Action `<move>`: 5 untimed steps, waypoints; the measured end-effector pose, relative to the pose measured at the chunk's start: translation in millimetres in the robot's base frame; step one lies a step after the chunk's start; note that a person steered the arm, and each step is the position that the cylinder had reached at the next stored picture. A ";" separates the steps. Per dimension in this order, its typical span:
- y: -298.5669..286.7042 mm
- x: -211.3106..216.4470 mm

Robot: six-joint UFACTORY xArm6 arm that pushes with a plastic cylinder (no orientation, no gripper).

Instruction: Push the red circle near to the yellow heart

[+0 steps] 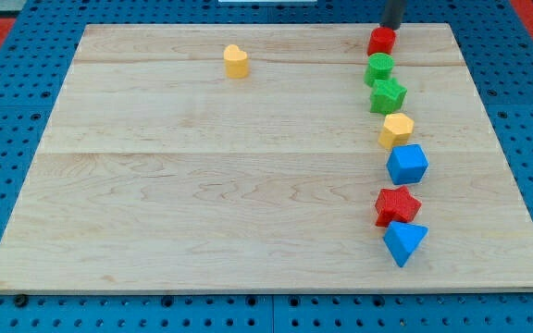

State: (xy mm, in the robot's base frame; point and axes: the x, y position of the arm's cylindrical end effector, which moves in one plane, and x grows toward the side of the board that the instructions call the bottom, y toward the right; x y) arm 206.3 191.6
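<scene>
Wooden board [202, 185] carries every block. Yellow heart [236, 61] alone at view's upper left-centre. Far right, red circle [381, 40] heads column: green circle [378, 68], green star [388, 95], yellow hexagon [397, 129], blue cube-like block [407, 165], red star [396, 205], blue triangle [403, 242]. Rod cut off by top edge. My tip [389, 27] just behind red circle, contact unclear; no jaws, holds nothing.

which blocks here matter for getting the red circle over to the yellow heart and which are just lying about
In the job:
red circle
yellow heart
my tip, just above the red circle

Lying about:
green circle
green star
yellow hexagon
blue cube
red star
blue triangle
</scene>
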 end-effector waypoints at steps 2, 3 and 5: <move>-3.5 40.0; 18.8 42.8; 16.3 76.9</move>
State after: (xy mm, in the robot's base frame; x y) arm 283.2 207.9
